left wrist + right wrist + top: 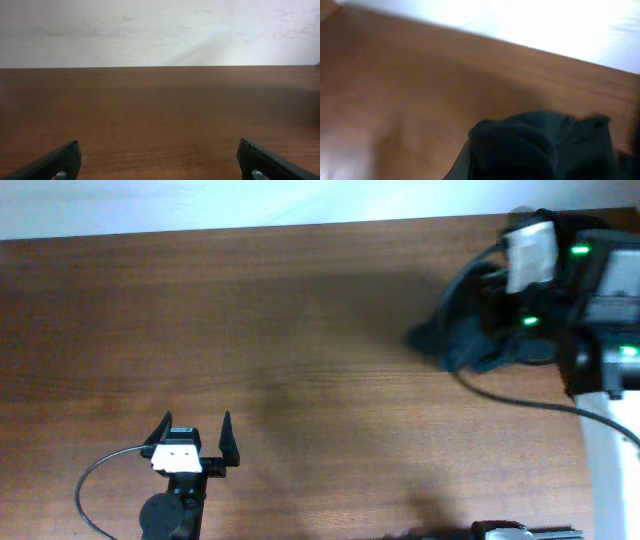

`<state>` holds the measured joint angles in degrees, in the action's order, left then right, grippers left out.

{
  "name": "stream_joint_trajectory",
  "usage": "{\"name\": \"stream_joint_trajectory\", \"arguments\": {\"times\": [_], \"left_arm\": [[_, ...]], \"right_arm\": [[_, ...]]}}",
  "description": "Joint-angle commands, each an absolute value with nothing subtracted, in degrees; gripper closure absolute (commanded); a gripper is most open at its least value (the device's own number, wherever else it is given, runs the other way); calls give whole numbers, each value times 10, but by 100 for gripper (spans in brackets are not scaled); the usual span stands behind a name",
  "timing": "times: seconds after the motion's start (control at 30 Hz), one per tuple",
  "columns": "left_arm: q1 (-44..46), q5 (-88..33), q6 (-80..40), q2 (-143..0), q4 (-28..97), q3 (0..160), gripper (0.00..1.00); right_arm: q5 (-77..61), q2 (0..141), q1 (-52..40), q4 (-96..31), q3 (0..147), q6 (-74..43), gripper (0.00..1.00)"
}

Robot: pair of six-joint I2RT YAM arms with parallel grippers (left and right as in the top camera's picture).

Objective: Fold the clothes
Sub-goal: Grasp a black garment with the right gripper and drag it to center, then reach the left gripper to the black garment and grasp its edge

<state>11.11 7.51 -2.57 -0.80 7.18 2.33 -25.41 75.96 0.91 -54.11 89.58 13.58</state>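
A dark, crumpled garment [460,338] is bunched at the right side of the brown table [300,330], under my right arm. In the right wrist view the garment [535,150] fills the lower frame and hides the fingers. It looks gathered up at my right gripper [490,315], which seems shut on it. The view is blurred. My left gripper [196,436] is open and empty near the table's front left. Its two dark fingertips stand wide apart over bare wood in the left wrist view [159,160].
The right arm's wrist, with green lights and black cables [590,310], is raised over the table's right edge. A white wall [160,30] runs behind the far edge. A cable [95,480] loops beside the left arm.
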Motion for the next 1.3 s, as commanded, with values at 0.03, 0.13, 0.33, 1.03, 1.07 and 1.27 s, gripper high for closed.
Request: {"name": "stream_joint_trajectory", "arguments": {"times": [0.03, 0.13, 0.33, 1.03, 1.07, 1.27], "left_arm": [[108, 73, -17, -3, 71, 19, 1], [108, 73, -17, -3, 71, 19, 1], [108, 73, -17, -3, 71, 19, 1], [109, -183, -93, -4, 2, 40, 1], [109, -194, -116, -7, 26, 51, 1], [109, -231, -116, -58, 241, 191, 1]], "right_arm": [[-251, 776, -82, -542, 904, 161, 96], [-213, 790, -137, -545, 904, 160, 96], [-185, 821, -219, -546, 904, 156, 96], [-171, 833, -244, -502, 904, 25, 96], [-171, 833, -244, -496, 904, 16, 96], [-168, 833, -244, -459, 904, -42, 96]]}}
